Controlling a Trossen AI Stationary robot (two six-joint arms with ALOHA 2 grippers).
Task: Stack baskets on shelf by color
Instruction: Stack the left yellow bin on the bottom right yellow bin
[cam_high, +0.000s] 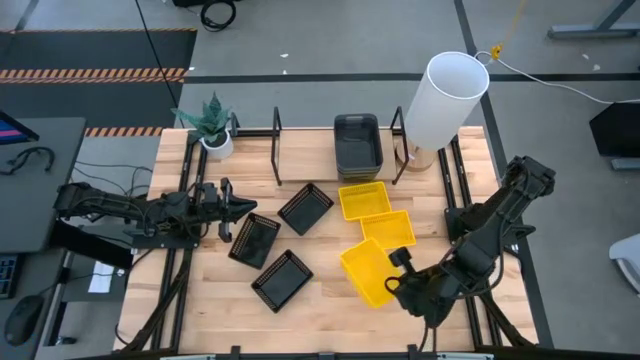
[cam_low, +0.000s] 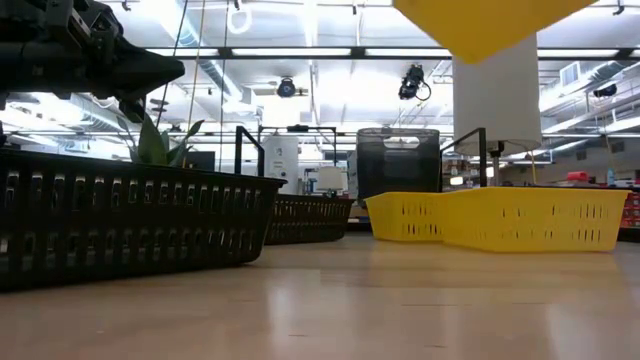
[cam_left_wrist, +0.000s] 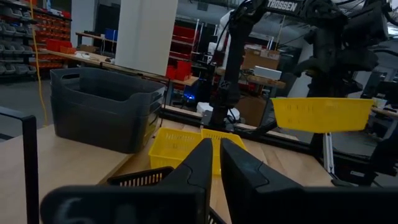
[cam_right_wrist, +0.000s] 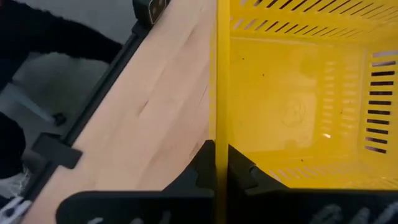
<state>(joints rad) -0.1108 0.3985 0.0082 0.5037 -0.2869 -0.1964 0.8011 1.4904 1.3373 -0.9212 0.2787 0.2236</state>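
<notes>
My right gripper is near the table's near right side, shut on a yellow basket that also shows in the low view and in the left wrist view. Two more yellow baskets sit flat on the table. Three black slatted baskets lie left of centre. Dark grey baskets stand stacked on the shelf along the far edge. My left gripper hovers shut above the black baskets and touches nothing. My right gripper pinches one side wall of the yellow basket at its rim, with one finger inside the basket and one outside. It comes at the basket from the table's right side. The basket is lifted clear of the table.
A tall white cylinder stands at the shelf's right end and a potted plant at its left end. Black bracket uprights rise from the shelf. Bare wood lies along the table's near edge.
</notes>
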